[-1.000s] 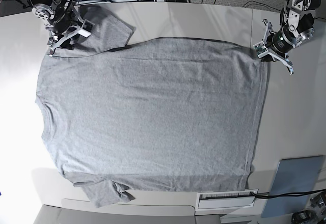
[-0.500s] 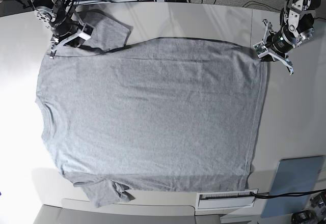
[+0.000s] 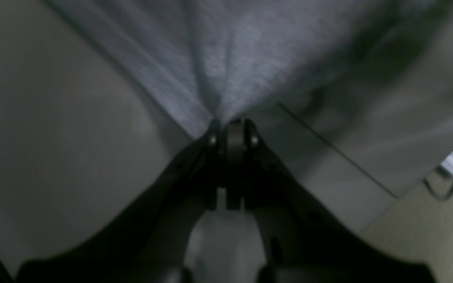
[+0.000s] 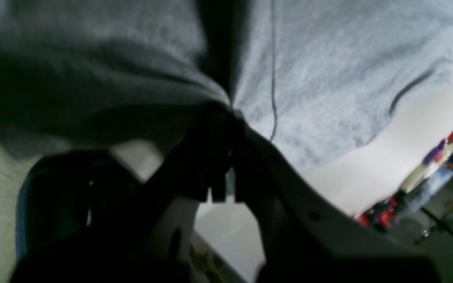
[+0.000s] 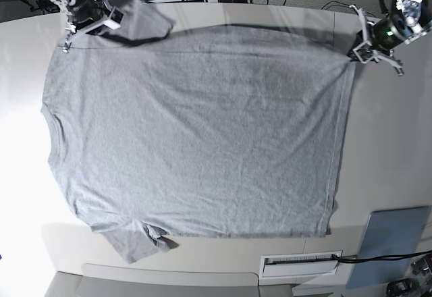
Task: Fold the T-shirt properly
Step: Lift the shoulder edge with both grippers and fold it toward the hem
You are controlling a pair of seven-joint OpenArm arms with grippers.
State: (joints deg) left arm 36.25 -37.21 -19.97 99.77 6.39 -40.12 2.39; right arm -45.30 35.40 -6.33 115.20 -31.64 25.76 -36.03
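So the T-shirt (image 5: 196,135) had its upper edge lifted off the table (image 5: 391,148), left gripper (image 5: 356,52) pinching its 2 o'clock corner and right gripper (image 5: 81,27) clamped on the 10 o'clock shoulder.

Heather-grey T-shirt (image 5: 196,135), plain and unprinted on its visible side; pale beige table (image 5: 385,142); flat grey-blue pad (image 5: 391,246); black gripper fingers (image 3: 210,157); white vent strip (image 5: 300,263).
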